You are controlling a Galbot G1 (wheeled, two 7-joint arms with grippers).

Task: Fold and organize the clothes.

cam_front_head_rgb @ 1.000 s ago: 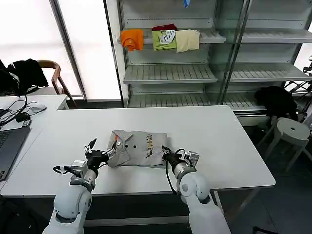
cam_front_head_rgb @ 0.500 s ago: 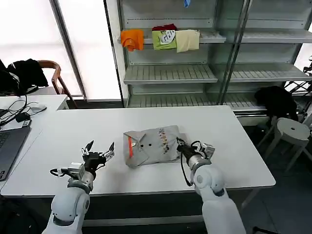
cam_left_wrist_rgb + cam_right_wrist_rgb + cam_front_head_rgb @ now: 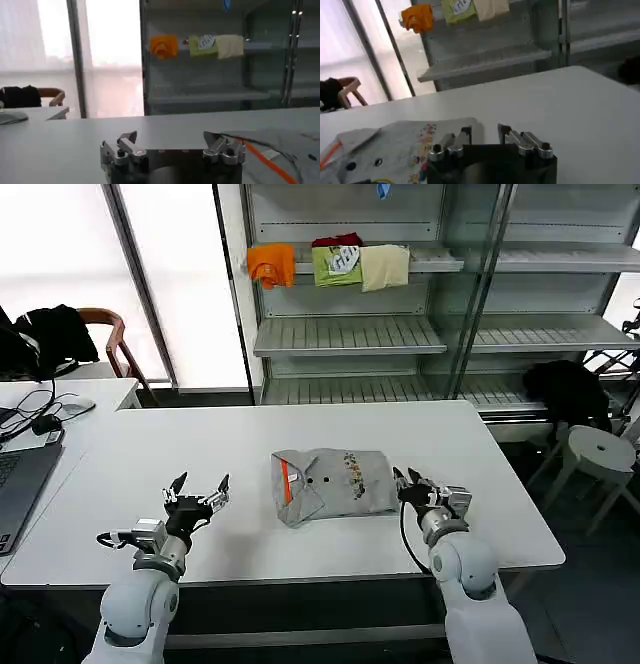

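One shirt (image 3: 330,483), white table (image 3: 150,454), shelving (image 3: 400,334)

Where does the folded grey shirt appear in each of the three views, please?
Head view: the grey shirt lies at the table's centre, between both grippers.
Left wrist view: the shirt fills the lower right corner, orange lining showing.
Right wrist view: it lies at lower left, print visible.
Shared landmark: the orange garment on the shelf.
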